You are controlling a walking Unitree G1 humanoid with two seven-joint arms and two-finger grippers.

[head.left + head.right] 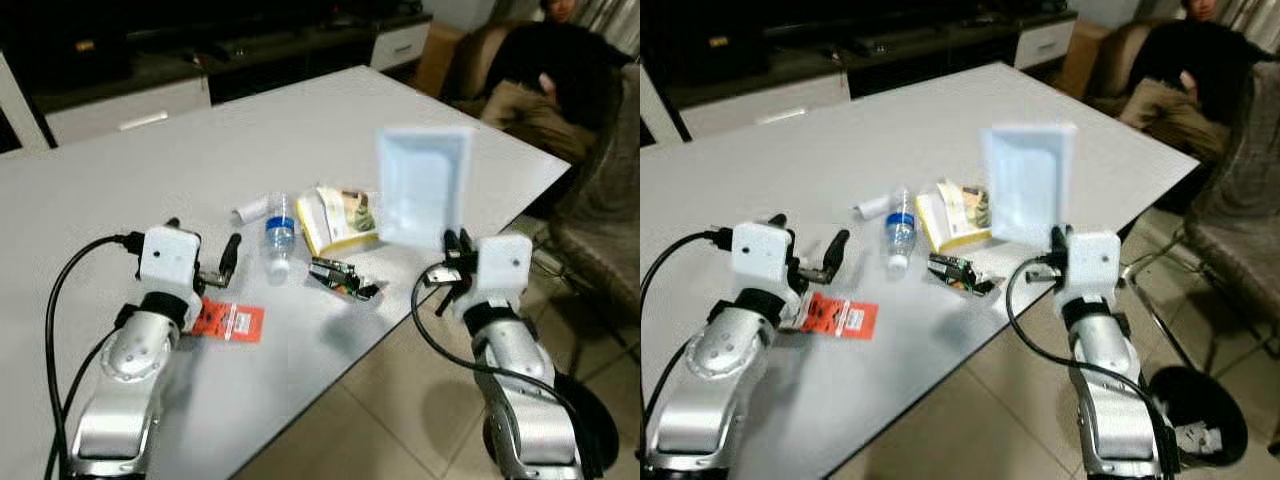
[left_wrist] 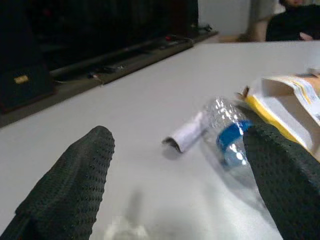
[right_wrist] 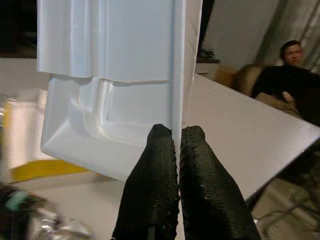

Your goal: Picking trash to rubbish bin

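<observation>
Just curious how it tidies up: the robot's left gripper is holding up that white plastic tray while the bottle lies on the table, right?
Not quite: the right gripper pinches the white plastic tray, as the right wrist view shows. The bottle does lie on the table.

You are in a home living room: a large white table (image 1: 300, 130) stands on a tiled floor (image 1: 400, 400), with a long low dark TV cabinet (image 1: 200, 60) behind it. A person (image 1: 560, 70) sits in a brown armchair (image 1: 470, 60), and a curtain (image 3: 292, 25) hangs beyond.
</observation>
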